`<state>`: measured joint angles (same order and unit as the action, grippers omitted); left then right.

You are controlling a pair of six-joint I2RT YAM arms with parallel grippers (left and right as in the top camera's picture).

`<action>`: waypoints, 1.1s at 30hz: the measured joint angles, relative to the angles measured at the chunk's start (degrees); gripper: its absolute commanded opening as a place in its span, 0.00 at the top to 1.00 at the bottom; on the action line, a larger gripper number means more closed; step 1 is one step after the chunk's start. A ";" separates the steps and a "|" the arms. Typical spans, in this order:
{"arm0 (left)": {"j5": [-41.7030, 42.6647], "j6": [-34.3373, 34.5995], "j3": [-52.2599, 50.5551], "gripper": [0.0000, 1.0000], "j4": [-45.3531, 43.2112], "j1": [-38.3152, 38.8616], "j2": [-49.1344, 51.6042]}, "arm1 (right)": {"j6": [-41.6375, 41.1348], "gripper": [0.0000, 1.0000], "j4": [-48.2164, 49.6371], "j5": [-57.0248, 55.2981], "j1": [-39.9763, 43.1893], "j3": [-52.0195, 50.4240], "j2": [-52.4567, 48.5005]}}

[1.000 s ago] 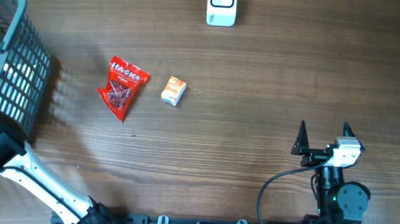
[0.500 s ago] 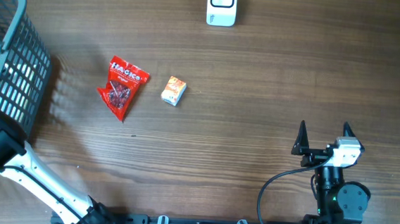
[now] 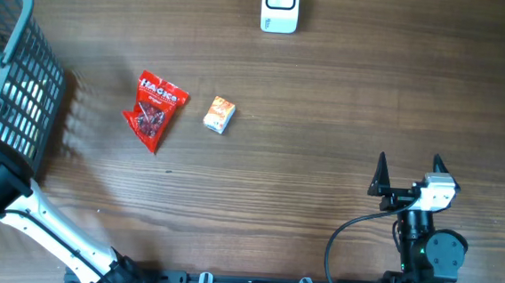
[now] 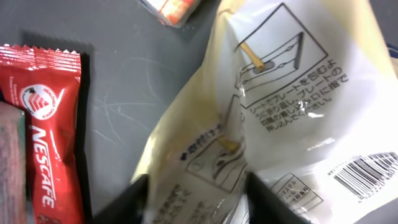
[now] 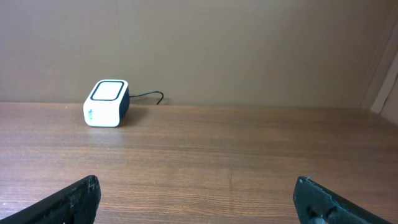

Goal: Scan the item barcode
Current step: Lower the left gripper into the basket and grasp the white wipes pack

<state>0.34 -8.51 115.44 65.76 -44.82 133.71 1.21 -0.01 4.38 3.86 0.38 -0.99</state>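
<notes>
Overhead view: a mesh basket (image 3: 24,99) is seen at the left edge of the worktop (image 3: 326,102), and the left arm is reached into it. A red snack bag (image 3: 154,108) and a small orange box (image 3: 219,115) lie apart from the basket, and the scanner (image 3: 280,7) is set at the far edge.
Task item: a white pouch (image 4: 292,93) is found inside the basket, its barcode (image 4: 367,174) turned up at the right, near a red Nescafe sachet (image 4: 53,137).
Left gripper (image 4: 198,193): the jaws are set on either side of a fold of the pouch; whether it is truly pinched cannot be told.
Right gripper (image 3: 409,161): the jaws are spread wide, nothing is held, and it is parked near the front edge.
Step judged: the pouch is being picked out of the basket.
Risk, slip: only a loose fold may be caught, so the smooth film could slide free when lifted.
Risk, snag: the pouch could be caught on the basket wall, or the sachet dragged along.
Risk, misread: a creased barcode may not be read at the scanner.
</notes>
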 measured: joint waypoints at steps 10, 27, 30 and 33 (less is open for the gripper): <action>0.04 -0.22 0.33 0.96 1.60 0.00 -0.22 | 0.02 0.00 0.00 0.00 0.00 0.00 0.00; 0.02 3.45 -0.22 0.96 0.81 0.02 -18.45 | 0.00 0.00 0.00 0.00 0.00 0.00 0.00; 0.04 4.00 -0.22 0.96 0.85 0.02 -21.24 | 0.02 0.00 0.00 0.00 0.00 0.00 0.00; 0.04 4.81 -0.22 0.96 0.70 0.02 -22.86 | 0.00 0.00 0.00 0.00 0.00 0.00 0.00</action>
<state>0.38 -3.70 115.22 66.46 -44.80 110.85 1.21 -0.01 4.38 3.86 0.38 -0.99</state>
